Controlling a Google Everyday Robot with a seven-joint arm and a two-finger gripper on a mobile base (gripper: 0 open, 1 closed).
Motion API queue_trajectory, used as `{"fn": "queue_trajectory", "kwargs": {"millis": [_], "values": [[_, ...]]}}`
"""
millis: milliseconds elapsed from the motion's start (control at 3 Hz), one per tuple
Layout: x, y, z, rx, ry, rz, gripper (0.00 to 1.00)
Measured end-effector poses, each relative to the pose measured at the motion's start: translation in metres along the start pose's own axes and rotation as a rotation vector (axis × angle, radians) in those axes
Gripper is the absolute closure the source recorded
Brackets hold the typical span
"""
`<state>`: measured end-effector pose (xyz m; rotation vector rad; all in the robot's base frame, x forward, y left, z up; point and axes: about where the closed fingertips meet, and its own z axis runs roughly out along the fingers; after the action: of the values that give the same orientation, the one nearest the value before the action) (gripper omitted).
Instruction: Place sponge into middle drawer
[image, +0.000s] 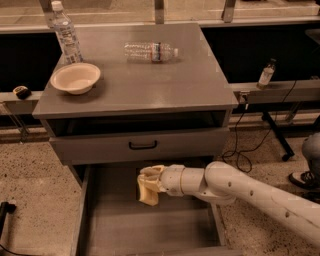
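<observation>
The middle drawer is pulled out below the cabinet, its grey flat floor showing between low side walls. My gripper reaches in from the right on a white arm and hangs over the back part of the drawer floor. It is shut on the pale yellow sponge, which hangs down from the fingers a little above the floor. Part of the sponge is hidden by the fingers.
A closed grey drawer front with a black handle sits just above the gripper. On the cabinet top stand a beige bowl and an upright water bottle; another bottle lies on its side. Cables lie on the floor at right.
</observation>
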<state>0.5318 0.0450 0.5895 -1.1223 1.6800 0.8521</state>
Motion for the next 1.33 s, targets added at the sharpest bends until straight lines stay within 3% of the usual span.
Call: {"fn": "queue_trajectory", "kwargs": {"millis": [333,667,1000,1333], "values": [[0.040,-0.034,0.016,0.128,0.047,-0.008,0.98],[0.077,-0.054,0.024,0.099,0.153,-0.105,0.74],[0.110,-0.051,0.028,-0.030,0.189,-0.160,0.51],[0.127,-0.031,0.018,-0.160,0.153,-0.193,0.28]]}}
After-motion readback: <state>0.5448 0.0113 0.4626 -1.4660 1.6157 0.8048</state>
